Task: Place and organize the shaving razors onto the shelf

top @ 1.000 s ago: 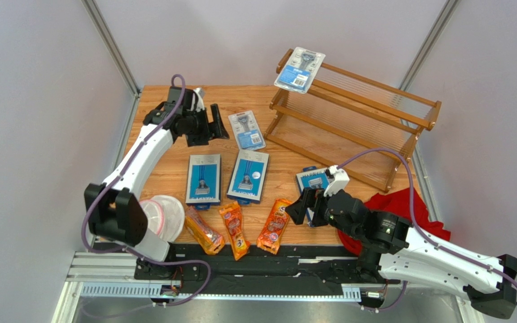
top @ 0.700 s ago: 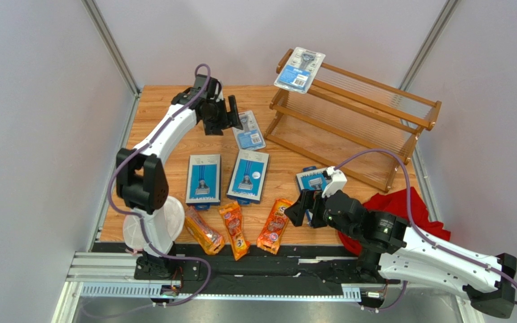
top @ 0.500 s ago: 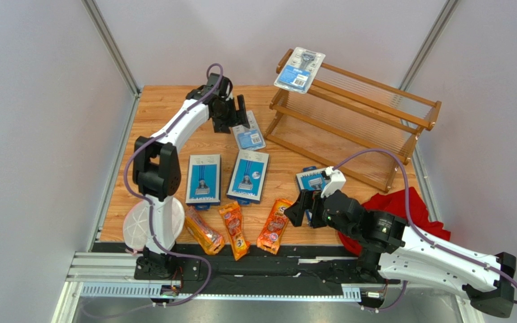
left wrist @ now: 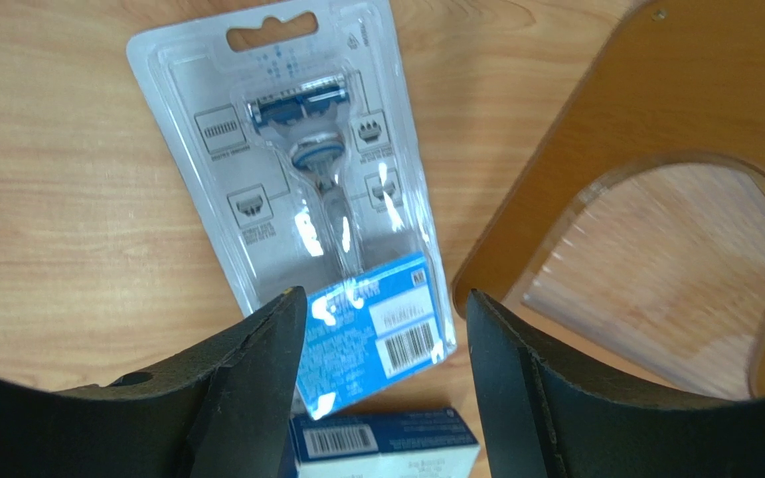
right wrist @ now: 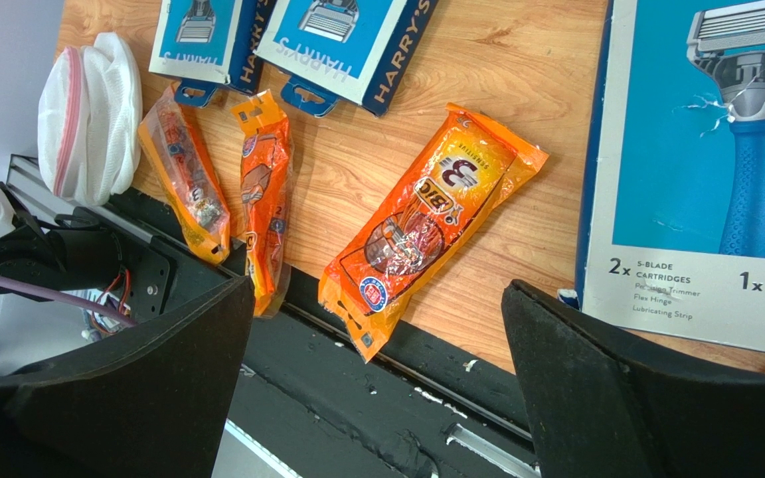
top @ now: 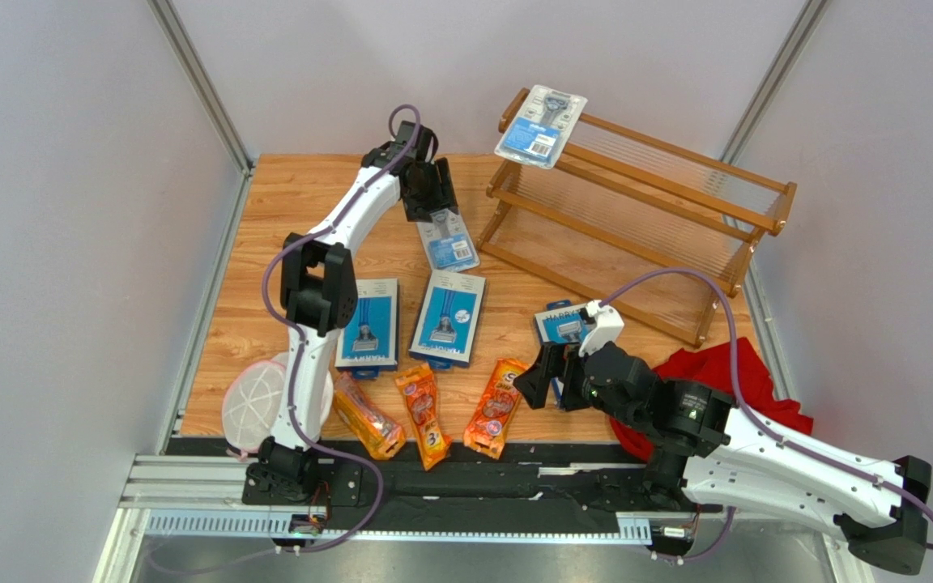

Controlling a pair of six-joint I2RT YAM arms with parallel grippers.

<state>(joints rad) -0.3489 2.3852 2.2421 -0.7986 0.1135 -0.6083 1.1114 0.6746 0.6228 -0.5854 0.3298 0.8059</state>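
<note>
Overhead view: I am poising my left pincer (top: 433, 194) over a blister-packed razor (top: 447, 237) left of the shelf (top: 642, 219); wrist view: I am holding its fingers (left wrist: 257, 378) parted astride the pack's barcoded end, ready to clasp it.

Blister pack (top: 540, 125) atop shelf (top: 783, 204), two boxes (top: 448, 317) left of shelf, three bags (top: 422, 415) before boxes.

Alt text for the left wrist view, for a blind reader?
The left gripper, jaws open, hovers over the barcode end of a clear razor blister pack on the wooden table. The brown end of the shelf is at right; the corner of a blue box shows below.
</note>
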